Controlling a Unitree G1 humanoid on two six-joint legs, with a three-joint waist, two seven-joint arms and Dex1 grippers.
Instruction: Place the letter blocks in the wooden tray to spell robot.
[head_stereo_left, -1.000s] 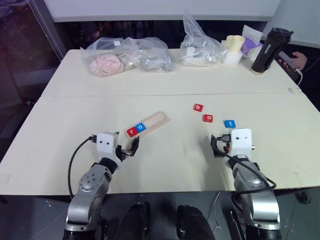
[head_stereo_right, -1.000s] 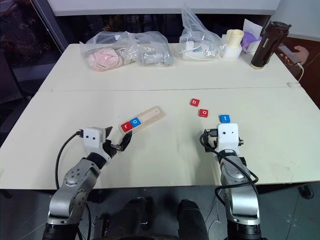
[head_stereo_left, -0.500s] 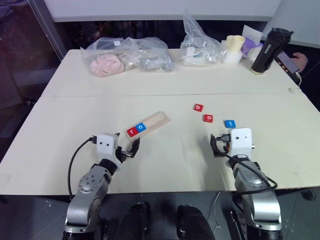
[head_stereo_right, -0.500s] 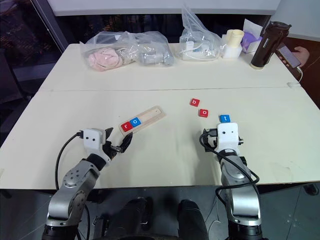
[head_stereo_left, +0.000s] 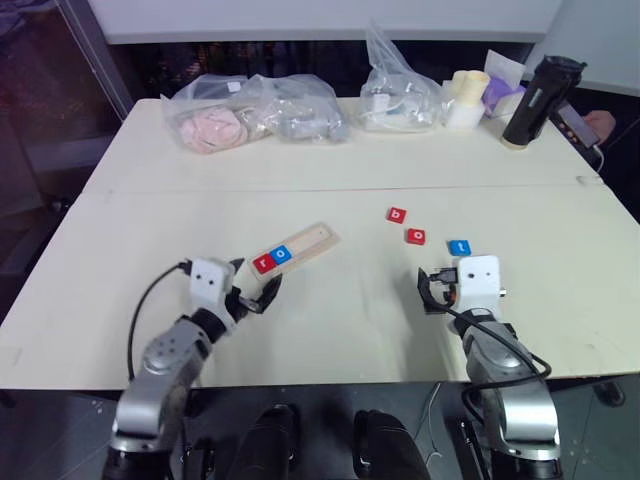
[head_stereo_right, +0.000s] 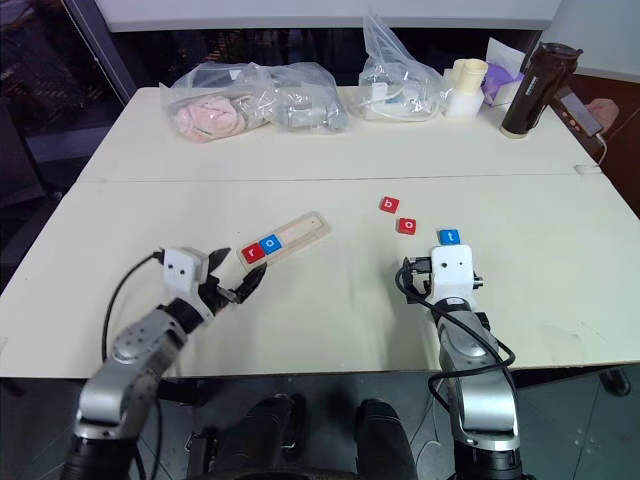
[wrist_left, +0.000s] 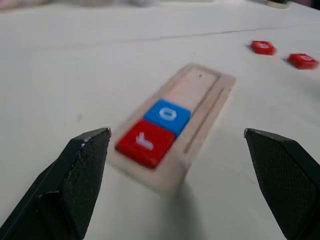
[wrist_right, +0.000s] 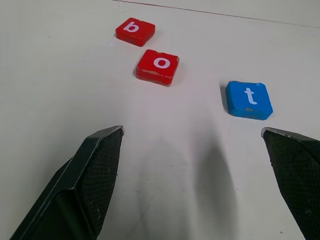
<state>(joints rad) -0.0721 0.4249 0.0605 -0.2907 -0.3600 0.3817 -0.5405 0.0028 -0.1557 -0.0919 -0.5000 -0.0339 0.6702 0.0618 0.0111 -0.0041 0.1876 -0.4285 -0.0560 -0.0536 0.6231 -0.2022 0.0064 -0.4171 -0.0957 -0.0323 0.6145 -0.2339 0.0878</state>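
The long pale-wood tray (head_stereo_left: 296, 248) holds the red r tile (wrist_left: 145, 142) and blue o tile (wrist_left: 167, 113), so the red b tile (wrist_right: 135, 31) comes next. Both tools, left (wrist_left: 175, 190) and right (wrist_right: 197, 185), stand wide open and empty (right nearer), so it likely must reach over the white desk (head_stereo_left: 330, 310) to pinch b.

wooden tray (head_stereo_left: 296, 249) lying diagonally on table (head_stereo_left: 150, 220), red r block (head_stereo_left: 264, 264) & blue o block (head_stereo_left: 282, 254) sitting in its near end. red b block (head_stereo_left: 397, 214), red o block (head_stereo_left: 415, 236), blue t block (head_stereo_left: 459, 247) lying loose to its right. left gripper (head_stereo_left: 252, 297) hovering open just short of tray; right gripper (head_stereo_left: 432, 290) hanging open near t block.
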